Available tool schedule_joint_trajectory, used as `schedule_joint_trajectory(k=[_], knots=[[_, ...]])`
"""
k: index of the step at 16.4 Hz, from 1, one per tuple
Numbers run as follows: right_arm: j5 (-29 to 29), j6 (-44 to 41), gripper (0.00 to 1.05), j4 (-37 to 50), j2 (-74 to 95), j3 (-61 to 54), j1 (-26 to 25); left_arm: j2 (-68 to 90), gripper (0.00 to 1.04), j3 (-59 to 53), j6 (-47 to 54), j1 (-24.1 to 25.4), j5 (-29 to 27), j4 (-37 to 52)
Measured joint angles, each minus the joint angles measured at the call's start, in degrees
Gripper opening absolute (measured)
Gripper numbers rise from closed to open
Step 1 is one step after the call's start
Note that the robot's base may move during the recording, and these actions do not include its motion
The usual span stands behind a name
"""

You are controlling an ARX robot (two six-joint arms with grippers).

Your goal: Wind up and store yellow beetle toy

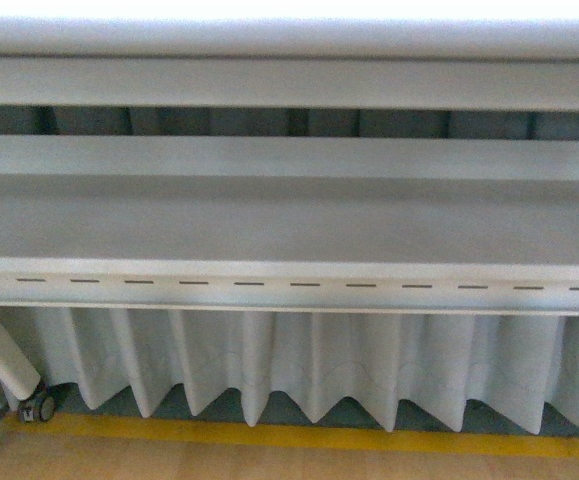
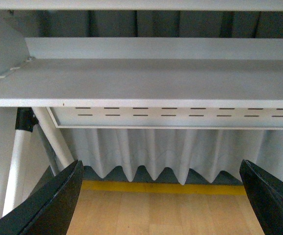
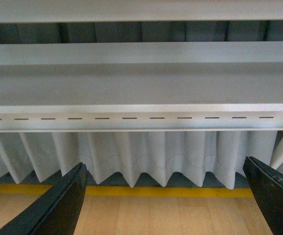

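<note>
Yellow beetle toy unseen, heading untellable; left pincer [image 2: 160, 196] and right pincer [image 3: 164, 196] gape wide before white shelf [image 1: 289, 220]

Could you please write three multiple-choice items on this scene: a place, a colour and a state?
1. Where does the stripe run? A across the tabletop; B on the floor below the pleated cloth; C up a leg.
2. What colour is it? A red; B yellow; C blue.
3. How do the left gripper and right gripper stand? A open, empty; B shut on a toy; C shut, empty.
B, it lies under the cloth's hem; B, plainly yellow; A, each wrist view shows a wide empty gap.
</note>
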Motion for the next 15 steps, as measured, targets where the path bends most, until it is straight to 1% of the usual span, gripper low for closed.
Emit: schedule_joint_trajectory(k=[15], knots=[[-0.02, 0.02, 0.98, 0.13, 0.04, 0.00, 0.00, 0.00, 0.98, 0.00, -0.09, 0.00, -0.09, 0.13]])
